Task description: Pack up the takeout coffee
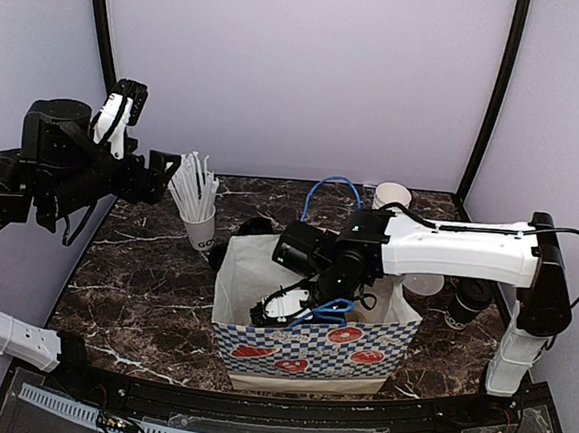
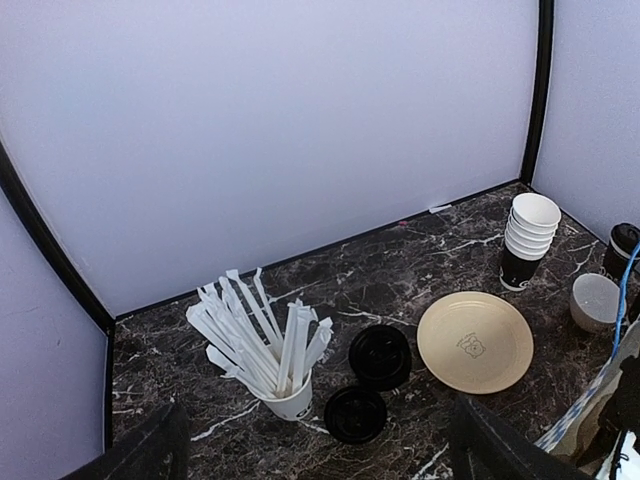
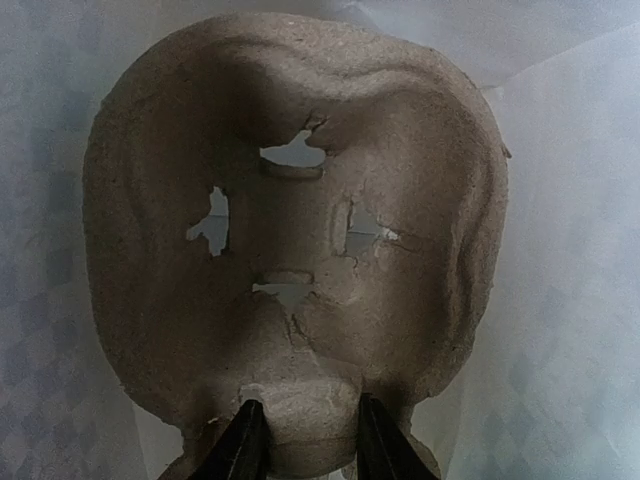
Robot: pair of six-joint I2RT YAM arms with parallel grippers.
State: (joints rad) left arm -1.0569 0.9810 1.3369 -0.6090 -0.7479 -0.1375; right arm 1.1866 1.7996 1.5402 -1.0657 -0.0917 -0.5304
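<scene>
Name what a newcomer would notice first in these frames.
The right gripper, reaching down into the blue-checked paper bag at the table's near edge, is clamped on the tab of a grey pulp cup carrier that fills the right wrist view. The left gripper hangs open, raised at the left above a white cup bristling with straws and two loose black lids.

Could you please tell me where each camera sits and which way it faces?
Top external: above, behind the arm bases, looking down on the table and paper bag; both arms show.
Left wrist: raised at left, looking down across the table at the cup of straws, lids and plate; open left gripper at bottom.
Right wrist: inside the bag, facing a pulp carrier pinched by the right gripper.
Shared: top and left wrist both show the cup of straws.
</scene>
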